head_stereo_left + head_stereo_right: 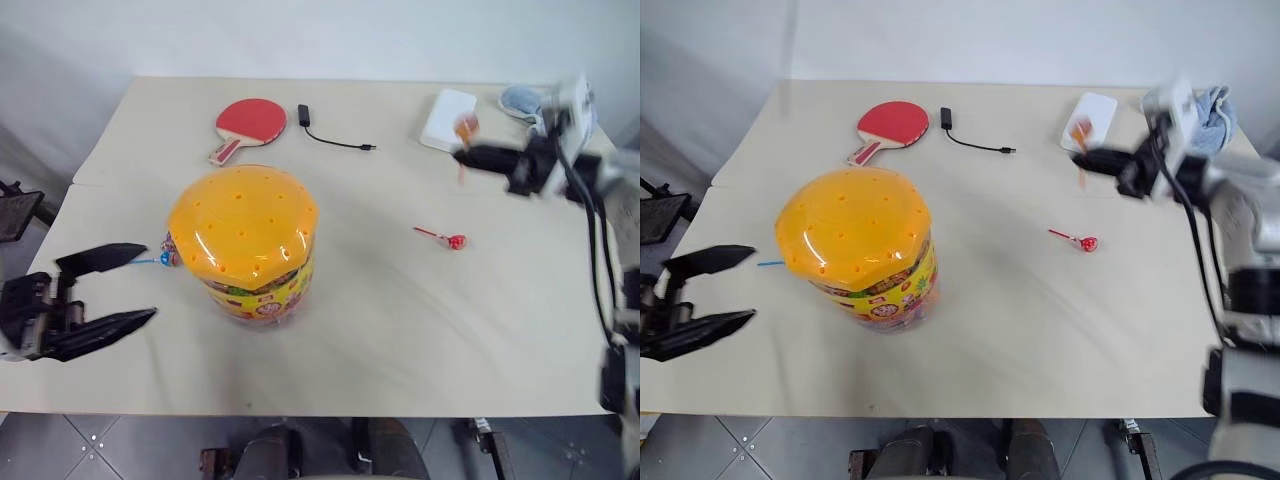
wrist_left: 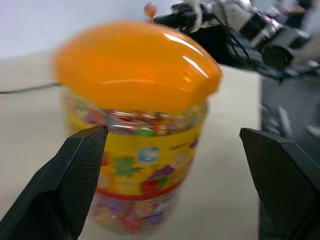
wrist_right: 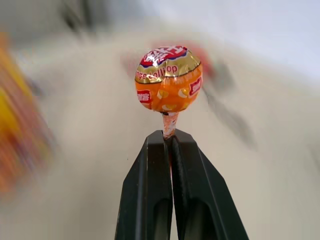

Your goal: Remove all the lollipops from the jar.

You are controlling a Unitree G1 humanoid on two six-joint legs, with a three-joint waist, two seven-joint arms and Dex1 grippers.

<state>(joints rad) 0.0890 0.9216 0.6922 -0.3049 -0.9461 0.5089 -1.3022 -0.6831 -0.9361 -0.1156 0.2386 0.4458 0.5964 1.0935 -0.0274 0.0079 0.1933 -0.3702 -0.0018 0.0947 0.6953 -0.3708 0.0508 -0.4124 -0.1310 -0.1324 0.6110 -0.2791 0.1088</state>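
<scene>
Right tool (image 3: 170, 137) at 2 o'clock over the desk (image 1: 400, 330), clamped on the orange lollipop's (image 3: 168, 79) thin stick – light, prob. slippery wrapper. Left tool (image 1: 125, 285) fingers apart by jar (image 1: 245, 245) – centre-left.

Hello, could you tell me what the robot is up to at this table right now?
It is taking lollipops out of the jar. The right gripper is shut on the stick of an orange lollipop, held up over the table's far right side. A red lollipop lies on the table. The left gripper is open beside the jar, where a blue-sticked lollipop lies against the jar's side.
</scene>
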